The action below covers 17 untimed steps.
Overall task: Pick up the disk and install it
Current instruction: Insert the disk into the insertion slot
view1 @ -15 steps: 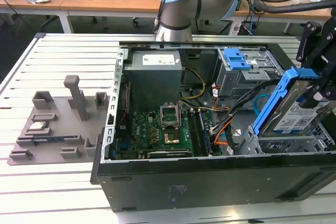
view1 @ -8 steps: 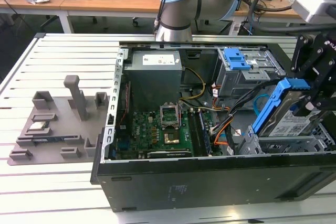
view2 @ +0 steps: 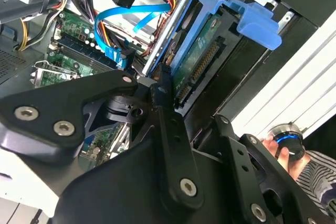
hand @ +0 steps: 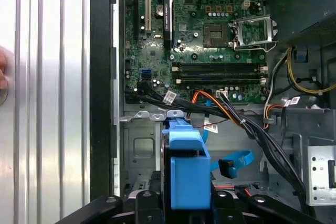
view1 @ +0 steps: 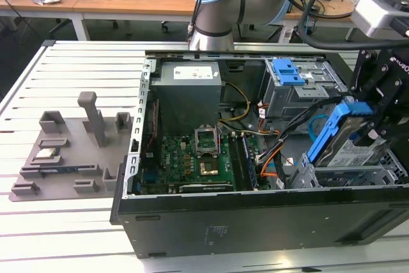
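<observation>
The gripper point(view1: 377, 126) has its fingers clamped on the disk point(view1: 348, 148), held tilted just above the drive bay point(view1: 345, 177) inside the PC case point(view1: 255, 222). The disk looks stiff, rather heavy and fragile; best hold is by its blue bracket edges. The case lies open on a slatted metal table point(view1: 70, 222), in a lab w/ desks behind.

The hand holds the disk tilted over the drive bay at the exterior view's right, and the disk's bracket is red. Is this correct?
Not quite: the bracket is bright blue, not red, as the exterior view shows. The rest holds: the hand holds the disk tilted over the drive bay at the exterior view's right.
</observation>
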{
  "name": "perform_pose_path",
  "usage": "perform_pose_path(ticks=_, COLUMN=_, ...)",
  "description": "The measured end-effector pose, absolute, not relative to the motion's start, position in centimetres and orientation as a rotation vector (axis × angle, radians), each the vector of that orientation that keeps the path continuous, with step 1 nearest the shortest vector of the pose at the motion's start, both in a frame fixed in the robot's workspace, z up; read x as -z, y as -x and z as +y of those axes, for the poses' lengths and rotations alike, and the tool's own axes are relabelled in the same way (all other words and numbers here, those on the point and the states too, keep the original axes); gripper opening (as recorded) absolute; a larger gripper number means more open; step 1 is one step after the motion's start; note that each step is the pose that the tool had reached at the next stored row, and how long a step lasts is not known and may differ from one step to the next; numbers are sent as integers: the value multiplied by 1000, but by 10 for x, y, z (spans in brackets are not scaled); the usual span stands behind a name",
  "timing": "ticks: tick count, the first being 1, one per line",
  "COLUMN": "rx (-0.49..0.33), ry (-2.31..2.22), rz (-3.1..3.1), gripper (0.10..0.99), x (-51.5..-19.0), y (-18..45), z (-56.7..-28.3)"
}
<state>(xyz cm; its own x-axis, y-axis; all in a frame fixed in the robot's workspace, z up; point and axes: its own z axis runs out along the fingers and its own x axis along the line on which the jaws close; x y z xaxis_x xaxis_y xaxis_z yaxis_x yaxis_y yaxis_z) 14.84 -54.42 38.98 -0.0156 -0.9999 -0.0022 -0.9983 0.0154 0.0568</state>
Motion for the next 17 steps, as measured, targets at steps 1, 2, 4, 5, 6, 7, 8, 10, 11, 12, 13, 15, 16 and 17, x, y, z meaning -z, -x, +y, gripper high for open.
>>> perform_pose_path(ticks=1, rx=65, ry=-2177, rz=-2211, gripper=439, x=-390, y=-148, z=-544)
perform_pose_path(ticks=2, rx=66, ry=-2177, rz=-2211, gripper=439, x=-390, y=-148, z=-544)
perform_pose_path(ticks=4, rx=66, ry=-2177, rz=-2211, gripper=439, x=-390, y=-148, z=-544)
perform_pose_path(ticks=5, rx=66, ry=-2177, rz=-2211, gripper=420, x=-390, y=-148, z=-544)
perform_pose_path(ticks=6, rx=66, ry=-2177, rz=-2211, gripper=357, x=-390, y=-148, z=-544)
perform_pose_path(ticks=7, rx=66, ry=-2177, rz=-2211, gripper=294, x=-390, y=-148, z=-544)
perform_pose_path(ticks=8, rx=66, ry=-2177, rz=-2211, gripper=235, x=-390, y=-148, z=-544)
perform_pose_path(ticks=10, rx=66, ry=-2177, rz=-2211, gripper=176, x=-390, y=-148, z=-544)
perform_pose_path(ticks=11, rx=66, ry=-2177, rz=-2211, gripper=114, x=-390, y=-148, z=-544)
perform_pose_path(ticks=12, rx=67, ry=-2177, rz=-2211, gripper=106, x=-390, y=-148, z=-544)
perform_pose_path(ticks=13, rx=67, ry=-2178, rz=-2211, gripper=106, x=-390, y=-148, z=-544)
perform_pose_path(ticks=15, rx=67, ry=-2178, rz=-2211, gripper=106, x=-390, y=-148, z=-544)
perform_pose_path(ticks=16, rx=67, ry=-2178, rz=-2211, gripper=106, x=-390, y=-148, z=-544)
perform_pose_path(ticks=17, rx=67, ry=-2178, rz=-2211, gripper=106, x=-390, y=-148, z=-544)
